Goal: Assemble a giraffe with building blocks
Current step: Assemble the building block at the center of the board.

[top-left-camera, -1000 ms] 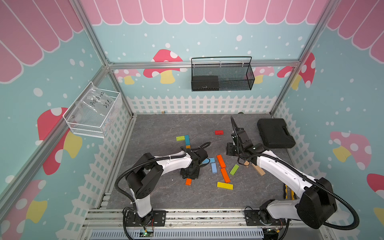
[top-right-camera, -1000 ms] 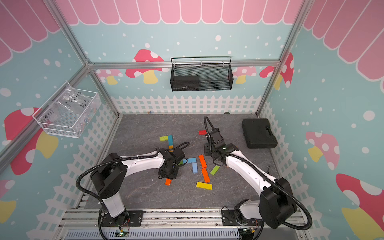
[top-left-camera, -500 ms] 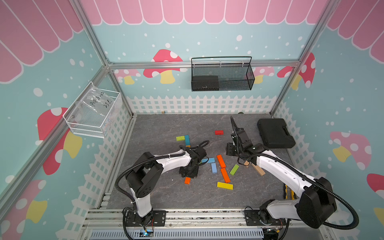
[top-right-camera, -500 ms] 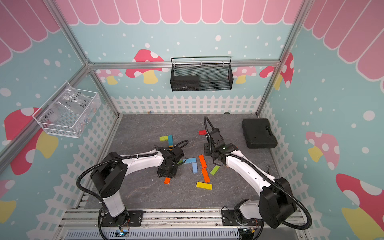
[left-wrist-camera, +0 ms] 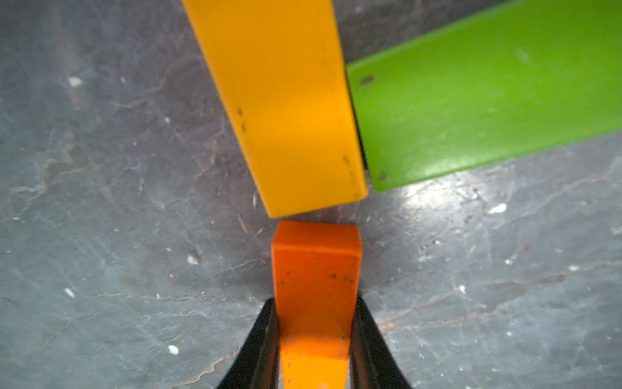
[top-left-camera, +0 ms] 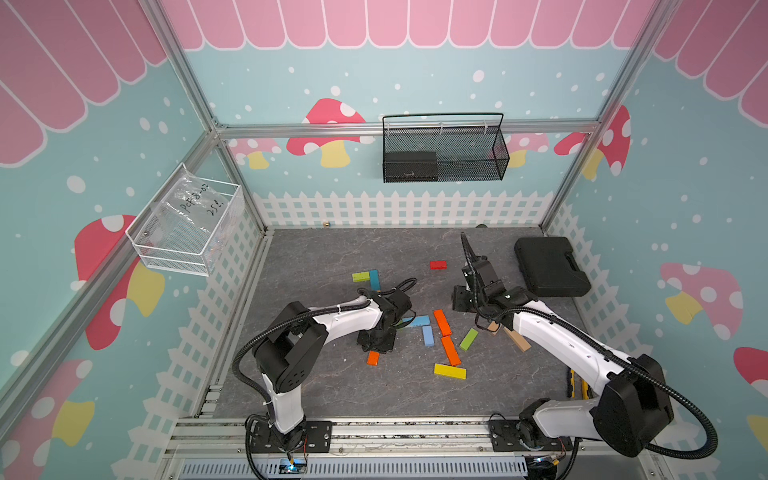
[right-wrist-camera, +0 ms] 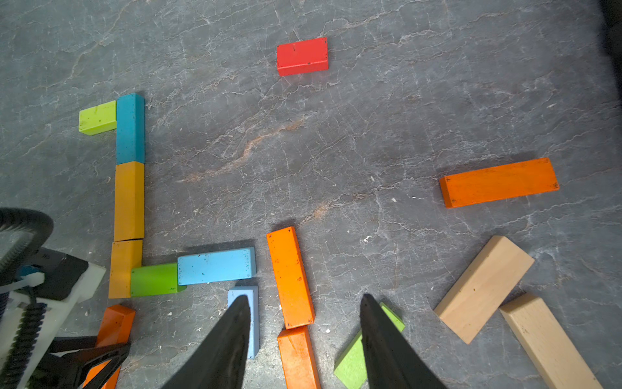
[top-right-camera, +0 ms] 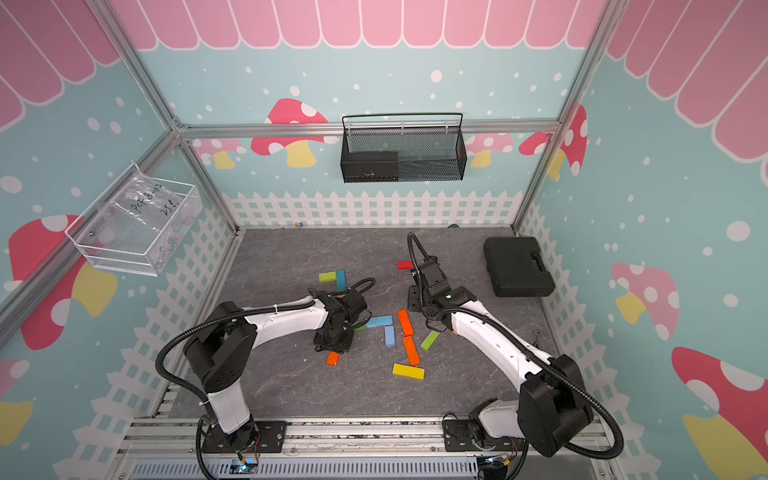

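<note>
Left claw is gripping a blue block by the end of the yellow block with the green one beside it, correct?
Not blue: the left wrist view shows the left claw gripping an orange block, by the end of the yellow block with the green block beside it.

A closed black plastic case (top-left-camera: 550, 266) lies at right on the gray counter (top-left-camera: 324, 253). Upper centre, a black mesh basket (top-left-camera: 469, 156) holds a dark box (top-left-camera: 409, 164); at left, a white wire basket (top-left-camera: 174, 258) holds a hand-labelled plastic bag (top-left-camera: 195, 203).
</note>
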